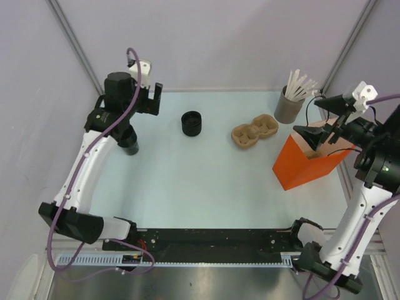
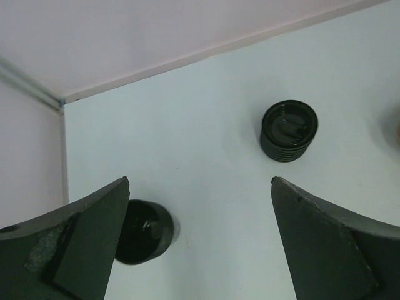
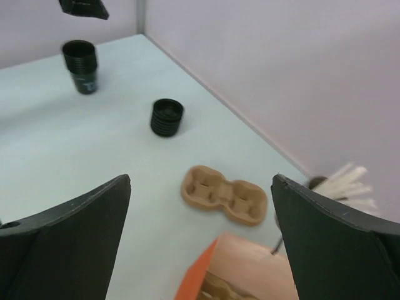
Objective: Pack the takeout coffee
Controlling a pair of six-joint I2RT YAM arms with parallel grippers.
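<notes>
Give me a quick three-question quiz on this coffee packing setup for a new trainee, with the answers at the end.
1. True or false: the left gripper is holding the takeout coffee cup.
2. Which gripper hovers over the mouth of the orange bag? A) left gripper B) right gripper C) neither
3. What stands in the grey tub?

Key
1. False: the left gripper is open and well apart from the takeout coffee cup.
2. B
3. White sticks
</notes>
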